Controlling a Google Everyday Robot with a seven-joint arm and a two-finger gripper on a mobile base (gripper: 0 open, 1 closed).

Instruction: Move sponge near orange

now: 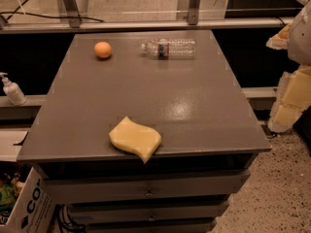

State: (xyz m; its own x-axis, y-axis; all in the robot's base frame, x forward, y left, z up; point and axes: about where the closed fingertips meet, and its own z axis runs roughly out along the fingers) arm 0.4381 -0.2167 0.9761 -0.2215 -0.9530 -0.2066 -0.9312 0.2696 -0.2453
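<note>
Sponge [135,139] lies flat at the near edge of the table [204,101], a bit left of centre, one corner hanging slightly over the front lip. Orange [102,49] sits at the far left of the table, well apart from the sponge, with most of the tabletop between them. Clear bottle [169,48] lies on its side at the far edge, right of the orange, near it but not touching. Gripper [290,93] is off the table at the right edge of view, beyond the table's right side and well away from both sponge and orange; partly cut off by the frame, but fully open with nothing in it. Drawers [146,191] are below the tabletop. Pump bottle [12,90] stands on a ledge to the left, and a cardboard box [26,208] is on the floor at lower left.
</note>
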